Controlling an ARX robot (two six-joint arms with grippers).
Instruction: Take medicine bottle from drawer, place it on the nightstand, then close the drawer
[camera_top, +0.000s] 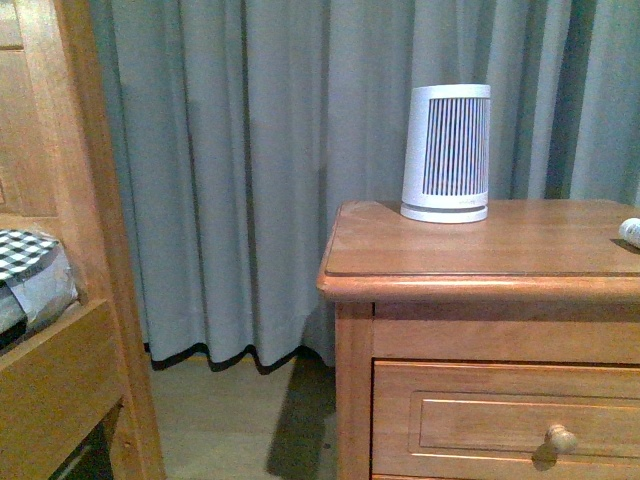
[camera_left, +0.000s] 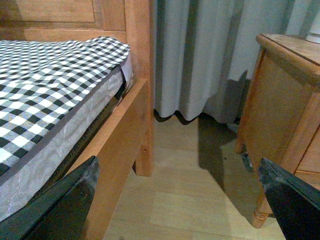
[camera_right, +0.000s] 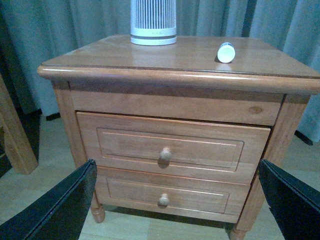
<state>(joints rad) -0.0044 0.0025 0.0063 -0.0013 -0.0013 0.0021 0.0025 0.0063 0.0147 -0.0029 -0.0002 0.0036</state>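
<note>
Both task steps appearing done: medicine bottle lying on nightstand, drawer sitting shut, left gripper and right gripper hanging spread, empty.

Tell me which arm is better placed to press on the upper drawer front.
Right. Its tool faces the drawer head-on, open; the left tool points at the floor between bed frame and nightstand side.
</note>
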